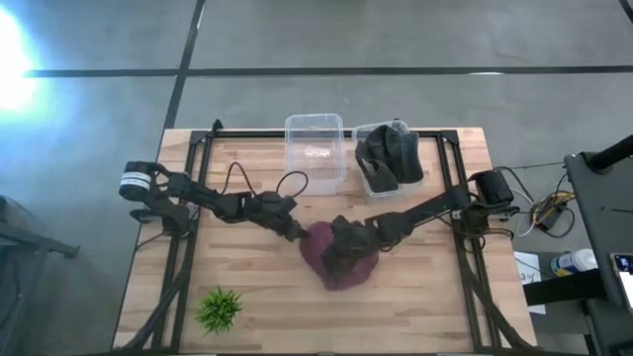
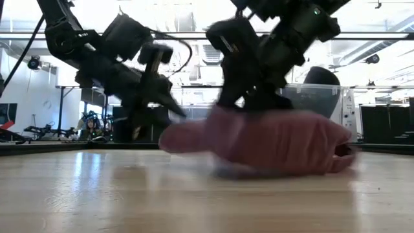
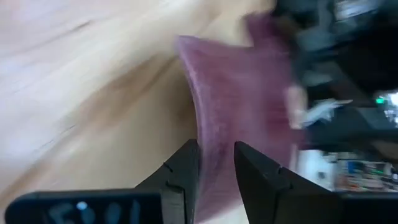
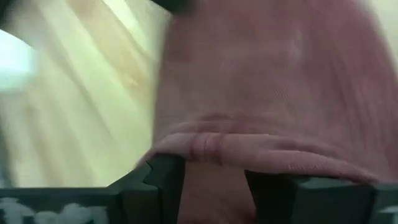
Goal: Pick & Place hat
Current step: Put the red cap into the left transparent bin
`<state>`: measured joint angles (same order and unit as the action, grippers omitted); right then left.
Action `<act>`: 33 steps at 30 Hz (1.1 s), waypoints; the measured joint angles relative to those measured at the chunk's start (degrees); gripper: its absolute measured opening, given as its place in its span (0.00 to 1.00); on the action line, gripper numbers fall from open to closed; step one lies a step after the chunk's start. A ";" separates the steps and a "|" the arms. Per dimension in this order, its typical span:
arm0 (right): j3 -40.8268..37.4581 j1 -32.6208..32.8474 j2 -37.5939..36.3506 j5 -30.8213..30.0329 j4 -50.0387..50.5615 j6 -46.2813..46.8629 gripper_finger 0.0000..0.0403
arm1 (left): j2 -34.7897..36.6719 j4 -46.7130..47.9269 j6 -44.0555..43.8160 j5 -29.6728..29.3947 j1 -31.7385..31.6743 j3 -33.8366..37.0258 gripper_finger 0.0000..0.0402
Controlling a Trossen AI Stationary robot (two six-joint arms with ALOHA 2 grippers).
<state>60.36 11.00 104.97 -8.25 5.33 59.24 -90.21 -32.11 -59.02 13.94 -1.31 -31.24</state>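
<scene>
A maroon knit hat (image 1: 348, 269) lies in the middle of the table (image 1: 247, 316), shown in the low view as a wide, blurred mound (image 2: 272, 144). My left gripper (image 1: 298, 234) is at its left edge, and in the left wrist view the hat (image 3: 242, 106) runs between its fingers (image 3: 216, 177). My right gripper (image 1: 343, 249) comes in from the right and stands over the hat's top. Its fingers stand on either side of the hat's rolled rim (image 4: 214, 180). Neither is shut on the hat yet. My left gripper has the hat's left edge (image 3: 214, 146) between its two fingers, coming in slanted down from the table's left. The cloth spreads away from the fingers toward the other arm. My right gripper is closing its fingers on the hat's thick rolled rim (image 4: 217, 148), slanting down from the right onto the top of the hat. The hat's body bulges beyond the fingers, and its underside sits at the table top (image 2: 278, 169).
Two clear bins stand at the far edge: one empty (image 1: 315, 148), one holding dark hats (image 1: 389, 158). A small green plant (image 1: 219, 308) sits near the near left corner. Bare wood lies in front of the hat and on the right.
</scene>
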 joint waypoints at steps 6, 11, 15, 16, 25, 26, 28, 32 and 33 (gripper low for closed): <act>-0.55 -0.55 0.11 -1.99 1.52 0.07 0.38 | 0.25 -9.46 -0.01 5.47 0.20 -0.50 0.24; 0.44 -1.60 0.09 -2.74 0.85 -1.94 0.38 | 0.24 -7.39 0.63 5.60 0.18 -0.94 0.24; 2.30 -2.03 -0.47 -2.76 1.21 -4.43 0.37 | 0.33 -4.36 1.73 4.41 0.16 -0.85 0.21; 2.75 -1.95 -0.67 -2.60 1.62 -5.04 0.37 | 0.37 -4.42 1.86 4.29 0.18 -0.86 0.19; 9.36 -0.41 -7.83 -1.99 16.84 -10.03 0.37 | 6.41 -2.12 3.29 0.71 0.11 -1.27 0.03; 9.89 -0.27 -9.35 -2.09 19.64 -10.32 0.37 | 7.90 -0.89 3.23 0.27 0.07 -1.39 0.02; 10.50 -0.03 -12.43 -2.66 24.92 -10.41 0.36 | 11.74 2.91 3.19 -0.98 0.05 -1.95 0.02; 11.02 -0.03 -20.35 -4.12 29.33 -10.17 0.36 | 20.52 12.13 4.63 -3.23 0.05 -4.88 0.02; 11.05 -0.04 -22.41 -4.80 29.23 -10.12 0.36 | 22.56 14.04 5.93 -3.98 0.05 -5.81 0.02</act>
<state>71.41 10.96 82.56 -13.05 34.56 49.13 -67.65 -18.07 -53.09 9.96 -1.26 -37.05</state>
